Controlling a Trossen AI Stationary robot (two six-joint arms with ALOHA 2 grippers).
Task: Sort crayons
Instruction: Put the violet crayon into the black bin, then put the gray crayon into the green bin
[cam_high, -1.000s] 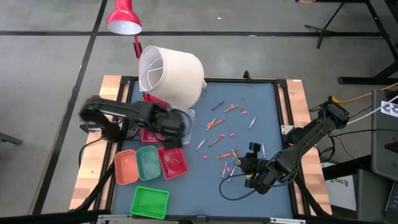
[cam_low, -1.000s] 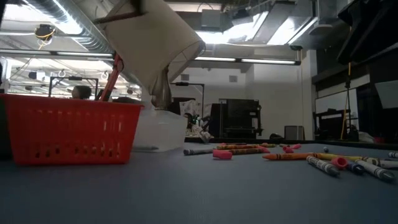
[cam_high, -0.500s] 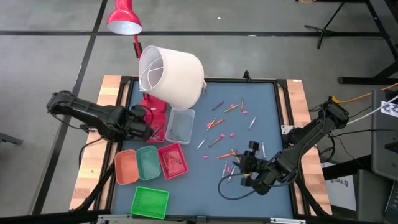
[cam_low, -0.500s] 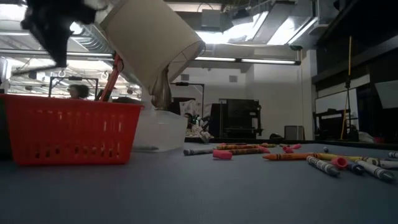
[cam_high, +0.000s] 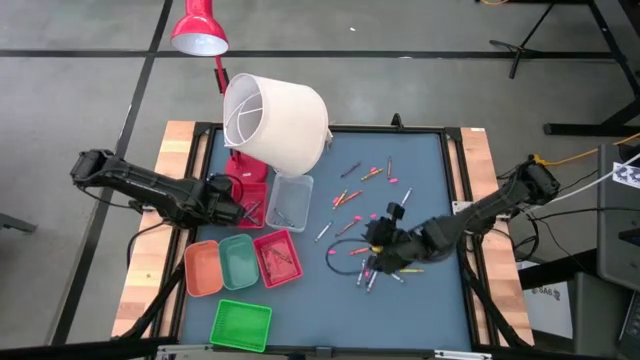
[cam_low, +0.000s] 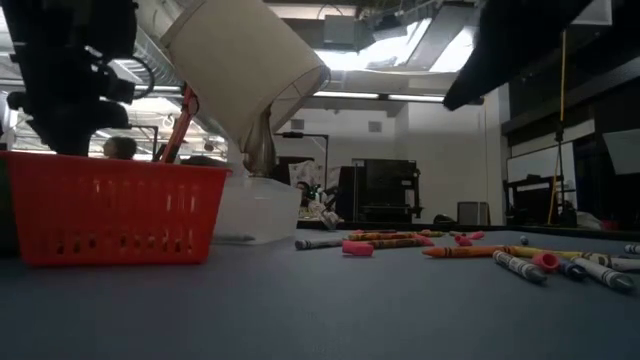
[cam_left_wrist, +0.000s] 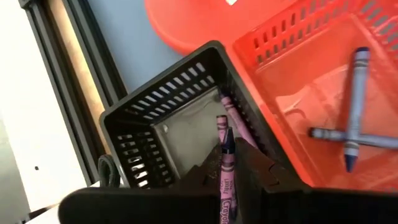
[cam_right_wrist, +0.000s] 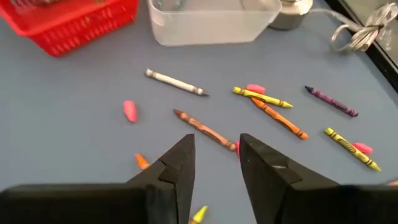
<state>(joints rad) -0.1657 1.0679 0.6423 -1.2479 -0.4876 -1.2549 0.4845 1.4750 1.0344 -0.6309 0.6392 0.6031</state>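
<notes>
While the left arm reaches in low from the table's left edge, its gripper (cam_high: 228, 208) hangs over a black bin (cam_left_wrist: 163, 128) that sits hard against a red basket (cam_left_wrist: 313, 112). Its fingers are pinched on a purple crayon (cam_left_wrist: 224, 177), tip pointing down into the bin, where another crayon leans on the wall. Two blue-grey crayons (cam_left_wrist: 350, 138) lie crossed in the red basket next door.

The right arm stretches from the right edge toward the middle of the mat, forearm nearly flat, and its gripper (cam_right_wrist: 214, 163) hovers with the jaws spread and nothing between them. Just ahead of the fingers (cam_right_wrist: 181, 160) lies a brown crayon (cam_right_wrist: 204, 130); farther on are a white one (cam_right_wrist: 175, 81), a yellow and an orange one crossing (cam_right_wrist: 268, 104), a purple one (cam_right_wrist: 331, 101) and another yellow (cam_right_wrist: 351, 148), with small pink stubs (cam_right_wrist: 129, 111) among them. From above, the loose crayons (cam_high: 362, 176) scatter across the mat's right half, some right under the gripper.

A big white lampshade (cam_high: 275, 122) overhangs the far left corner, above a clear tub (cam_high: 288, 201). Orange (cam_high: 202, 268), teal (cam_high: 238, 261), red (cam_high: 277, 257) and green (cam_high: 241, 324) trays crowd the near left. The mat's centre strip between trays and crayons is bare, and the near right corner too.
</notes>
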